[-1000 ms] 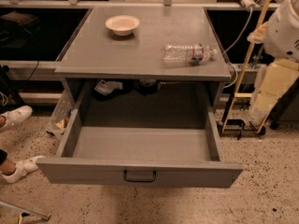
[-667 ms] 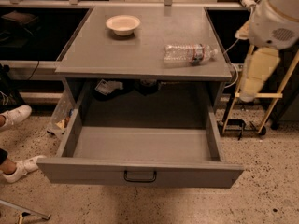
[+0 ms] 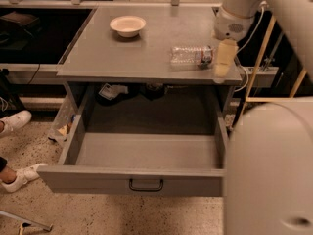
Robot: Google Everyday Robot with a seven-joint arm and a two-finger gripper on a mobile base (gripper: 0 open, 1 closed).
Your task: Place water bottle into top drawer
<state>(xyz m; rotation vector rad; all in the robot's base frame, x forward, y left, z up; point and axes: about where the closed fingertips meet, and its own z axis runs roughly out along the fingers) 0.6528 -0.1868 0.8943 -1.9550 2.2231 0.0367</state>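
Water bottle [image 3: 191, 55], the small clear crinkled plastic one with a red-and-dark label band, lies on its side on the grey metal counter [image 3: 122, 58], near the right edge and above the drawer opening. It has not shifted over the last second. What has changed is the arm: a second ago its cream-and-white wrist hung well off to the right, clear of the counter, and it has since swung inward and down. The cream-coloured pincer [image 3: 222, 58] now hangs just beside the bottle's right-hand end, overlapping its outline there. Whether it touches the bottle cannot be told, but the pincer is spread. It does not appear to have hold of anything, since the bottle rests flat on the counter.

Below, the wide shallow grey metal top drawer [image 3: 98, 180] stands pulled out, its flat front panel and small black handle [image 3: 145, 185] facing the camera. A round white bowl [image 3: 127, 25] sits well apart at the back left of the counter, out of the way.

My reading is that the approach is nearly over and the grasp has not yet begun. The pincer must settle around the bottle's body before any lift, and a round bottle lying down may roll if nudged at its end.
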